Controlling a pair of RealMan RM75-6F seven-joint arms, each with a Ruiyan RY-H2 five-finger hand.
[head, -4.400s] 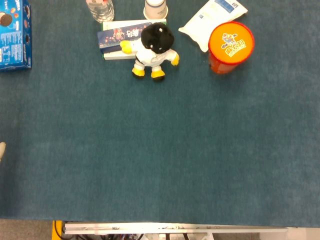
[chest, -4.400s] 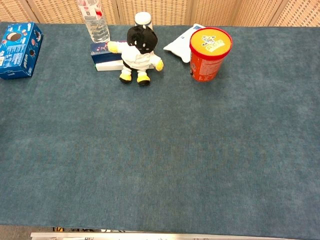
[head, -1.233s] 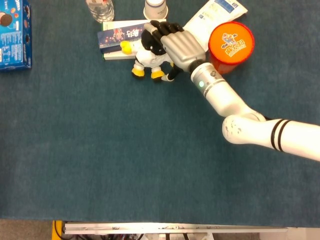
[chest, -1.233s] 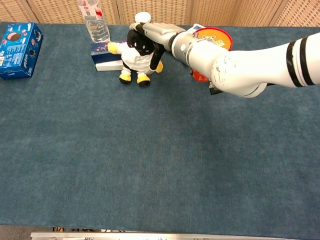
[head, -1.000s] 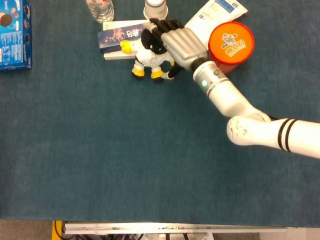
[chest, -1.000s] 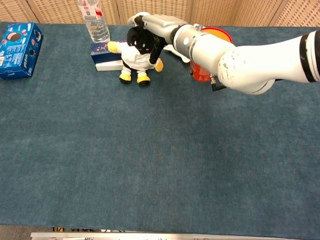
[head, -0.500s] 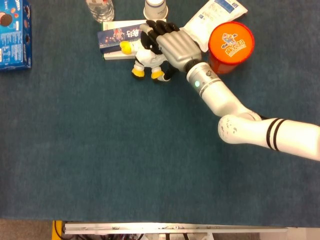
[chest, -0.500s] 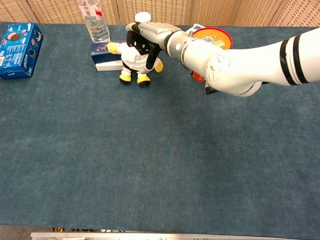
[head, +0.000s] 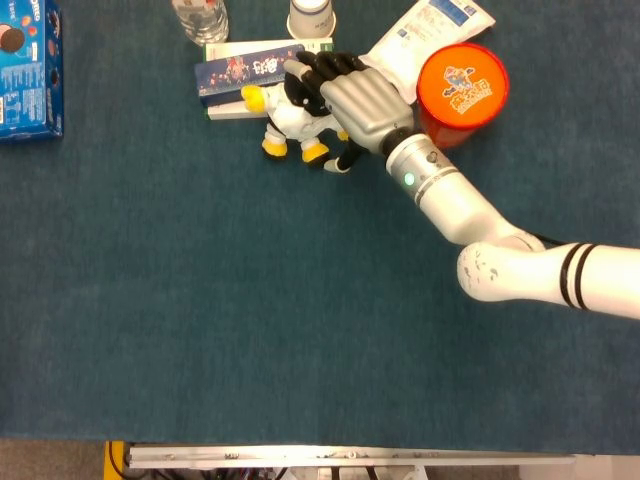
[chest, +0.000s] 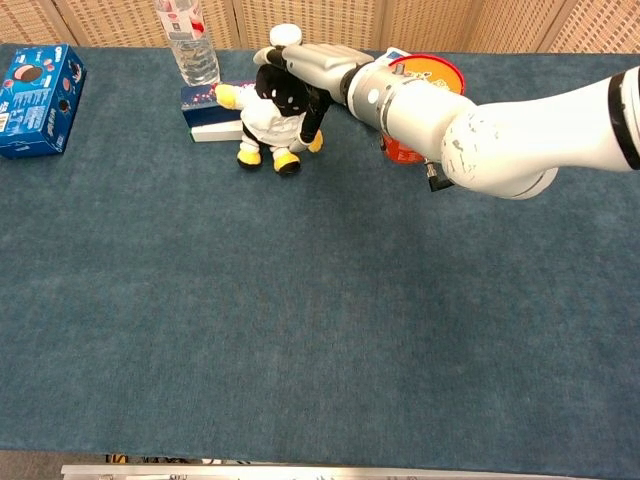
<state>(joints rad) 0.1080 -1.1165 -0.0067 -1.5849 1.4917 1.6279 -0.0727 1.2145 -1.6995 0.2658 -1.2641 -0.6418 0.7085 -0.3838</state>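
A plush toy (head: 288, 122) (chest: 264, 118) with a black head, white body and yellow feet stands at the far middle of the blue table. My right hand (head: 355, 90) (chest: 320, 60) reaches in from the right and rests open on it: the fingers lie over its head and the thumb runs down its right side. The toy leans a little. Most of its head is hidden under the hand in the head view. My left hand shows in neither view.
Just behind the toy lie a flat printed box (head: 235, 72) (chest: 208, 128), a clear bottle (head: 200, 18) (chest: 187, 45) and a white cup (head: 312, 15) (chest: 285, 35). An orange canister (head: 462, 85) (chest: 432, 75) and white pouch (head: 430, 25) sit right of the hand. A blue cookie box (head: 28, 70) (chest: 38, 90) lies far left.
My right arm came in from the right and the hand came to rest over the plush toy's head. Over the last second the toy has shifted and tilted slightly under the hand.
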